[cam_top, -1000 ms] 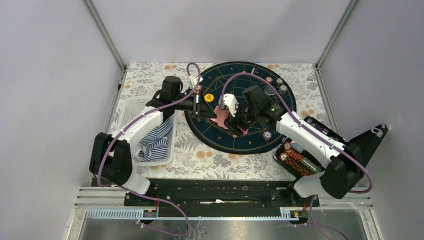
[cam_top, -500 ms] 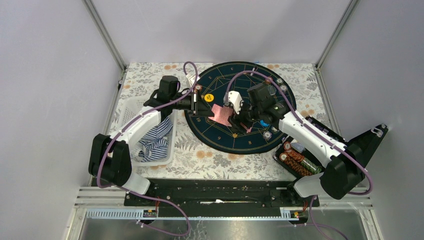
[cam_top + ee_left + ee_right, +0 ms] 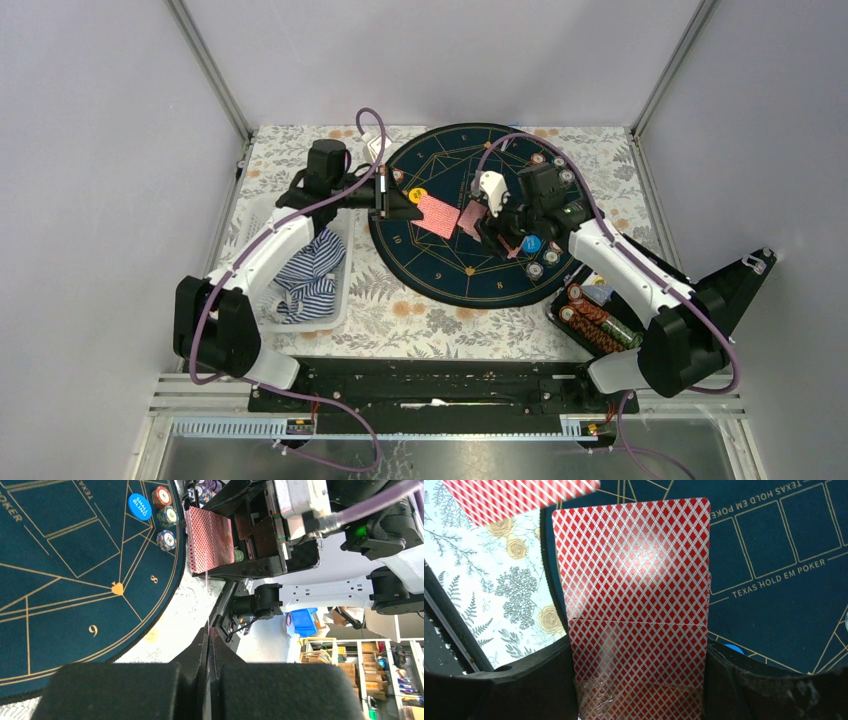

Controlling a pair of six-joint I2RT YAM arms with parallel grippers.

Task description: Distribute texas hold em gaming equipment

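Red-backed card nipped between closed left fingers; right fingers half-spread, clamping deck.

Top cam: high, behind arm bases, looks down on whole floral-print table, round dark blue mat w/ gold lines mid-frame. Left wrist cam: low, rolled sideways, looks along left gripper past mat edge at right gripper & its stack of red-backed playing cards. Right wrist cam: v. close on same stack, mat behind. All 3 share mat, stack, single red-backed card; top & left wrist both show blue round disc.
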